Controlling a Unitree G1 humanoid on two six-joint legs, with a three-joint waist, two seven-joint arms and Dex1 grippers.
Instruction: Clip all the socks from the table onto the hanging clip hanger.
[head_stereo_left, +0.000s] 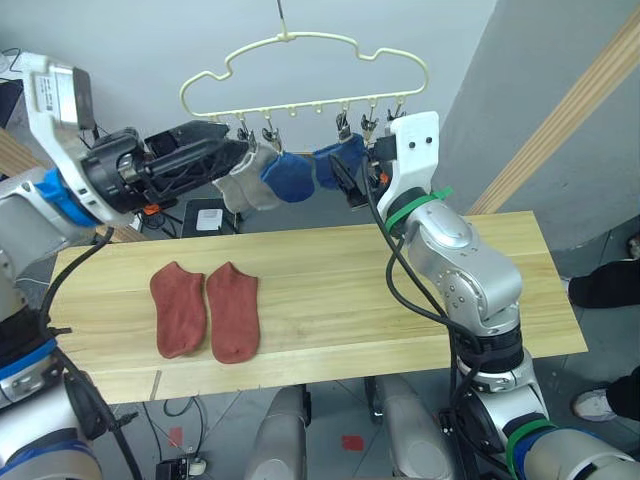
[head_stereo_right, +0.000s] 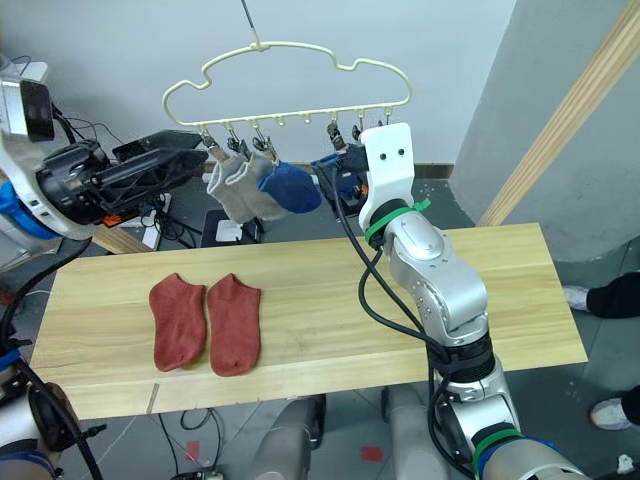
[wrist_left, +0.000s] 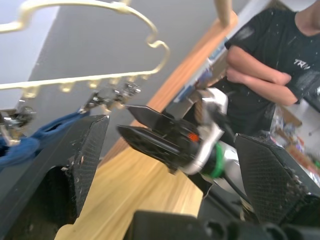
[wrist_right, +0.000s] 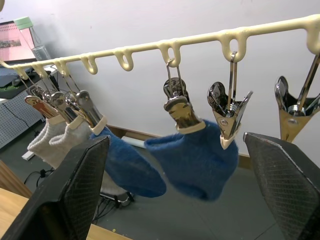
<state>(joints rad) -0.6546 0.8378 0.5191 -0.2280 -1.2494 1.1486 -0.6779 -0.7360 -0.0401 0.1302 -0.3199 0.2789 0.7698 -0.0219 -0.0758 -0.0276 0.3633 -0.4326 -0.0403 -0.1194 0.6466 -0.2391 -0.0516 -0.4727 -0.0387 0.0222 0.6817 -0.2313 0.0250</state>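
Two rust-red socks (head_stereo_left: 178, 308) (head_stereo_left: 233, 311) lie flat side by side on the left half of the table (head_stereo_left: 400, 320). The clip hanger (head_stereo_left: 305, 75) hangs above the table's far edge. Clipped to it are two light grey socks (head_stereo_left: 238, 182) and two blue socks (head_stereo_left: 290, 178) (head_stereo_left: 340, 160). My left gripper (head_stereo_left: 240, 155) is open, raised at the grey socks' clips, and holds nothing. From the other side, my right gripper (head_stereo_left: 350, 185) is open around the rightmost blue sock (wrist_right: 192, 160), which hangs from a clip (wrist_right: 182, 112).
Free metal clips (wrist_right: 295, 107) hang at the hanger's right end. A person in a black T-shirt (wrist_left: 260, 65) stands with arms crossed beyond the table's right end; their shoe (head_stereo_left: 598, 405) is on the floor. A wooden beam (head_stereo_left: 570, 110) leans on the wall.
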